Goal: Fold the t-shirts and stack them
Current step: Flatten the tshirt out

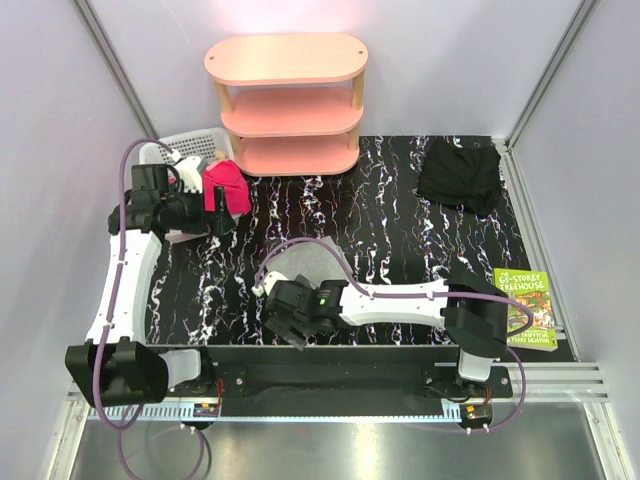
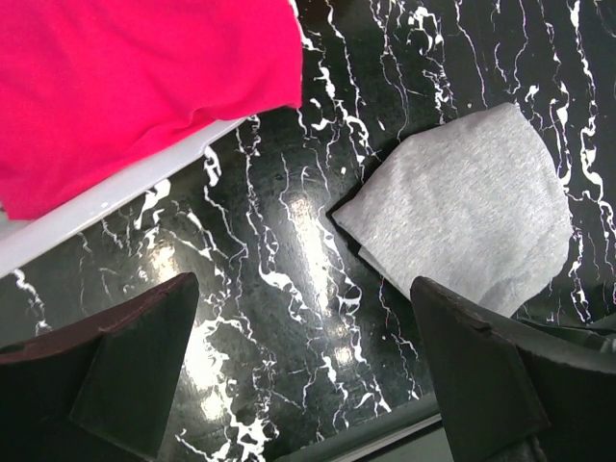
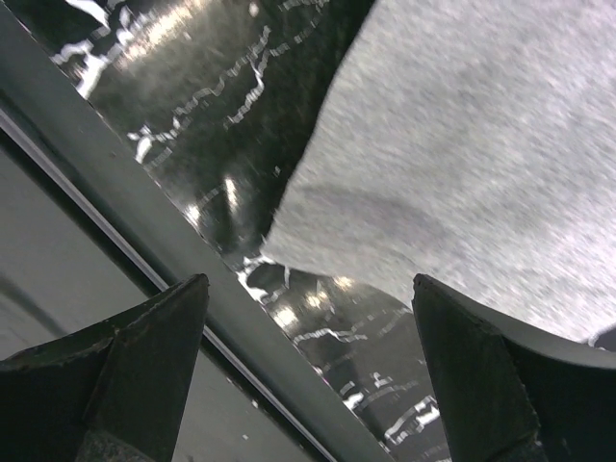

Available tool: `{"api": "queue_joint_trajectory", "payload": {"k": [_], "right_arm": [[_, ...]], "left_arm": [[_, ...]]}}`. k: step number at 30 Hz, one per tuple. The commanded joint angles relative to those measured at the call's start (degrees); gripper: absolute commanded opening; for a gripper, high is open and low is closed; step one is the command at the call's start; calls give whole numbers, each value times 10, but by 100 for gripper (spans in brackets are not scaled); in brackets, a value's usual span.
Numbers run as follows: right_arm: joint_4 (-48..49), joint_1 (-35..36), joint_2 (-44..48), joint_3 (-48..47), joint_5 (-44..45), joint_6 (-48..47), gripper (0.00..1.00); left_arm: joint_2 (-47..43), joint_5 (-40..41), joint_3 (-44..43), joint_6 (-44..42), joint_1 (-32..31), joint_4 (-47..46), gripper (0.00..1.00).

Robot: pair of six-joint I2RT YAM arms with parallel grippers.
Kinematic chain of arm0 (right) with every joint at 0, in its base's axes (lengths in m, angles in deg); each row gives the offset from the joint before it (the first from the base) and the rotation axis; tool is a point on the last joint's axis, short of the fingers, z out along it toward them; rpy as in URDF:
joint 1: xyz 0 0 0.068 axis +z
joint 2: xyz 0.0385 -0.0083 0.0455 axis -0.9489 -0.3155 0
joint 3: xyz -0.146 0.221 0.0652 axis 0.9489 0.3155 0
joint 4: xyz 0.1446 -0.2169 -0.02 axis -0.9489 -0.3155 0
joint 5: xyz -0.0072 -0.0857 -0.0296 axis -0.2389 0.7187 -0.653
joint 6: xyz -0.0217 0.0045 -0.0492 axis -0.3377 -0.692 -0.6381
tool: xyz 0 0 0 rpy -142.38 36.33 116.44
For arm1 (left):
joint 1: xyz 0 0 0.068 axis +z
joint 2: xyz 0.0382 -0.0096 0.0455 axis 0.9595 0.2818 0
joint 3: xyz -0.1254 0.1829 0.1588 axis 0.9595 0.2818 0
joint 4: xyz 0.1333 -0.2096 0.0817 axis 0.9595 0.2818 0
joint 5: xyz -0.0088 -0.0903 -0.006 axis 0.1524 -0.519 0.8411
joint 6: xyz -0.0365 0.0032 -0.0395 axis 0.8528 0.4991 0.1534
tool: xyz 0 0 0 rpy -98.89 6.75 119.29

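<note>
Currently both tools hang released over the black marbled bench [image 1: 400, 250] with nothing between their fingers. The left tool [image 2: 303, 284] is at the left of the overhead picture, its two dark fingers [image 2: 125, 371] spread wide above bare bench. Just beyond them, in the upper left of its wrist picture, the pink shirt [image 2: 135, 87] drapes over the rim of a white basket [image 2: 115, 197].

The grey shirt [image 1: 297, 263] lies folded flat near the middle of the bench, toward the near edge. From above, the right arm [image 1: 400, 300] and its purple cable [image 1: 330, 250] cross in front of it and hide its lower part. The right tool [image 3: 308, 279] is low beside that shirt, fingers wide apart. In its wrist picture a corner of grey cloth sits between the fingertips and past them, not gripped. The metal rail [image 3: 144, 241] at the bench edge runs diagonally through the left of the same picture.

The black shirt [image 1: 460, 175] is a crumpled heap at the upper right of the bench, well apart from both tools. A green-covered book [image 1: 527, 308] lies at the right edge, close to the right arm's elbow. A pink three-tier shelf [image 1: 288, 100] stands at the back centre, just beside the basket.
</note>
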Motion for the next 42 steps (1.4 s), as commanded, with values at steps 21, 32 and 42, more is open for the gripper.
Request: {"api": "queue_joint_trajectory", "payload": {"k": [21,32,42], "right_arm": [[140,-80,-33,65,-66,58,51],[57,-83,65,-9,-49,45,0],[-121,-22,231,-223,-4,59,0]], "left_arm": [[-50,-36,-42,-20,30,33,97],[-54,-35,-40,-23,30,32,97],[-59,-43,-48,-26,30,34,97]]}}
